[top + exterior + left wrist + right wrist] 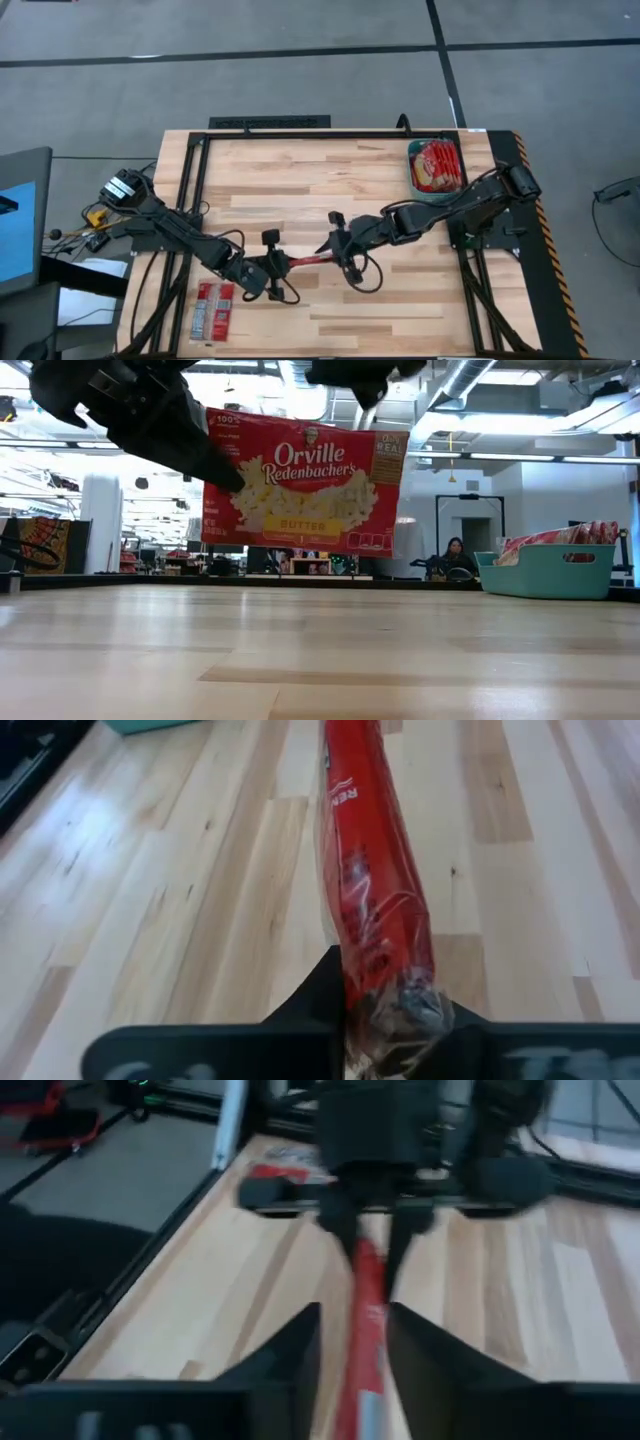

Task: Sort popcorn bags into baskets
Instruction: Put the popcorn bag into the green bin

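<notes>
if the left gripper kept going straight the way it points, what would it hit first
Probably the right gripper: the left gripper is shut on the flat red popcorn bag, whose far end lies between the right one's fingers.

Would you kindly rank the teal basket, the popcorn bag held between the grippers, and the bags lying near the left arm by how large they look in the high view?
1. Teal basket
2. Bags lying flat, slightly smaller, nearly alike
3. Held bag, seen edge-on as a thin red strip, so it only looks smallest

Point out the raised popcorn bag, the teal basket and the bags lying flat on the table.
Raised popcorn bag (300, 485): low view, printed front.
Teal basket (548, 575): low view, side wall.
Flat bags (214, 306): high view, middle of the stack.
</notes>
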Robot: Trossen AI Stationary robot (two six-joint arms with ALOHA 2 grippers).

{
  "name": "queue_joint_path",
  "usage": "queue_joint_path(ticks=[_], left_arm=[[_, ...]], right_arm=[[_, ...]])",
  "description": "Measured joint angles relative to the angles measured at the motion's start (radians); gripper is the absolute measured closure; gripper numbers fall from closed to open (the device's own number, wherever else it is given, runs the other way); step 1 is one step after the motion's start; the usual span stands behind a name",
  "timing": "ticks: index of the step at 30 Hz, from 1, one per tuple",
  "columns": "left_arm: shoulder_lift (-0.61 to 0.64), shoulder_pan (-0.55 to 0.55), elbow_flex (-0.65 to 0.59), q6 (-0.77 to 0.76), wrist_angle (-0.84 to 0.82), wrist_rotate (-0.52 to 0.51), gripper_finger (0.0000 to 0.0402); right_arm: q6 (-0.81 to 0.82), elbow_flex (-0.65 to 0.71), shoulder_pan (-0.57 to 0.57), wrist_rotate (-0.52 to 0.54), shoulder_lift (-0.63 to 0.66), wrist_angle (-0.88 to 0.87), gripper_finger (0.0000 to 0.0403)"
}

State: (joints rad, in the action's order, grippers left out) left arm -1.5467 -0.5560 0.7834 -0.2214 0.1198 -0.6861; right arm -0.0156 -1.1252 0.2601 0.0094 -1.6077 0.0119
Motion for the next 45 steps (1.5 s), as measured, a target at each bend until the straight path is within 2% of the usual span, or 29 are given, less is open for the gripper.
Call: queue_joint_path(ticks=[4, 8, 11, 14, 17, 20, 22, 26, 27, 31, 36, 41, 43, 45], left_arm=[[0.0, 0.01, 0.0, -0.017, 0.007, -0.001, 0.0398], [0.0, 0.023, 0.0, -0.026, 0.008, 0.005, 0.0399], [0.0, 0.03, 0.0, -0.01, 0.019, 0.01, 0.0399], [0.002, 0.034, 0.0, -0.004, 0.025, 0.026, 0.04], [0.005, 0.037, 0.0, 0.005, 0.029, 0.03, 0.04], [0.009, 0.039, 0.0, 0.019, 0.033, 0.027, 0.04], [0.009, 0.044, 0.0, 0.021, 0.031, 0.027, 0.0401], [0.009, 0.059, 0.0, 0.026, 0.029, 0.028, 0.0401], [0.009, 0.064, 0.0, 0.026, 0.028, 0.027, 0.0401], [0.009, 0.076, 0.0, 0.091, 0.035, -0.003, 0.0379], [0.011, 0.073, 0.0, 0.161, 0.033, -0.227, 0.0318], [0.011, 0.09, 0.0, 0.136, 0.03, -0.458, 0.0262], [0.011, 0.102, 0.0, 0.112, 0.023, -0.501, 0.0244], [0.011, 0.112, 0.0, 0.103, 0.01, -0.487, 0.0231]], right_arm=[[-0.064, -0.001, 0.024, -0.003, -0.026, 0.016, 0.0216], [-0.063, -0.001, 0.027, 0.016, -0.063, 0.043, 0.0169], [-0.054, 0.005, 0.024, 0.082, -0.082, 0.026, 0.0155], [-0.033, -0.002, 0.017, 0.131, -0.11, 0.051, 0.0158], [-0.033, 0.001, 0.01, 0.135, -0.111, 0.035, 0.0174], [-0.015, 0.001, 0.004, 0.148, -0.114, 0.029, 0.0214], [-0.011, 0.0, 0.003, 0.148, -0.114, 0.026, 0.0258], [-0.018, 0.0, 0.003, 0.15, -0.114, 0.005, 0.0372], [-0.028, 0.0, 0.003, 0.153, -0.113, -0.001, 0.0383], [0.073, -0.001, 0.0, 0.232, -0.103, -0.056, 0.038], [0.261, 0.002, -0.033, 0.3, -0.001, -0.315, 0.0395], [0.401, 0.0, -0.075, 0.568, 0.152, -0.611, 0.0398], [0.479, 0.0, -0.108, 0.673, 0.21, -0.728, 0.0399], [0.569, 0.001, -0.142, 0.774, 0.272, -0.848, 0.0397]])
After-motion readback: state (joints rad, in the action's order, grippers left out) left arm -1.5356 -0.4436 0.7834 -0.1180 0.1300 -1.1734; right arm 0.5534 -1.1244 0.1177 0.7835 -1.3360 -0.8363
